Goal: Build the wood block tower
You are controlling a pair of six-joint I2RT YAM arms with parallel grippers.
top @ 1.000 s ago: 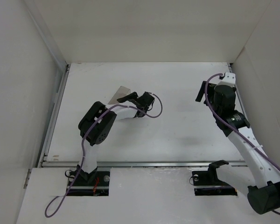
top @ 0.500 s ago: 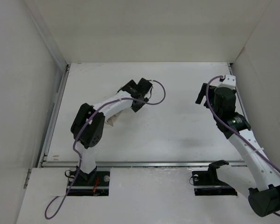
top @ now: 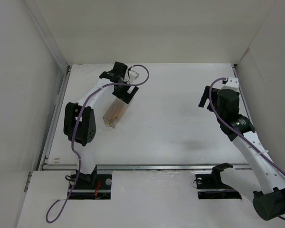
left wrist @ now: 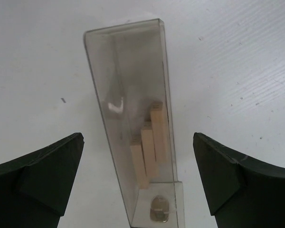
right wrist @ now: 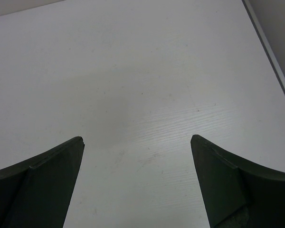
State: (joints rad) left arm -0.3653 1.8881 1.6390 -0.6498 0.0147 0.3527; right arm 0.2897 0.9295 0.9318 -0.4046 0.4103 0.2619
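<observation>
A clear plastic box (top: 116,112) lies flat on the white table at the left. Inside it three light-tan wooden blocks (left wrist: 150,145) lie side by side lengthwise, loose, not stacked as a tower; from the top view they show as a tan smear (top: 118,110). My left gripper (top: 123,93) hovers open over the box's far end. In the left wrist view the box (left wrist: 128,95) runs between the spread fingers of the left gripper (left wrist: 137,138) without touching them. My right gripper (top: 205,98) stands open over bare table at the right, and the right gripper (right wrist: 137,138) holds nothing.
A small round brownish thing (left wrist: 159,209) sits in the box's near end compartment. White walls enclose the table on three sides. A metal rail (top: 56,118) runs along the left edge and another (top: 147,166) along the front.
My left gripper opened and let go of the clear box, which now lies on the table. The left arm rose a little and turned its gripper. The right arm barely moved.
</observation>
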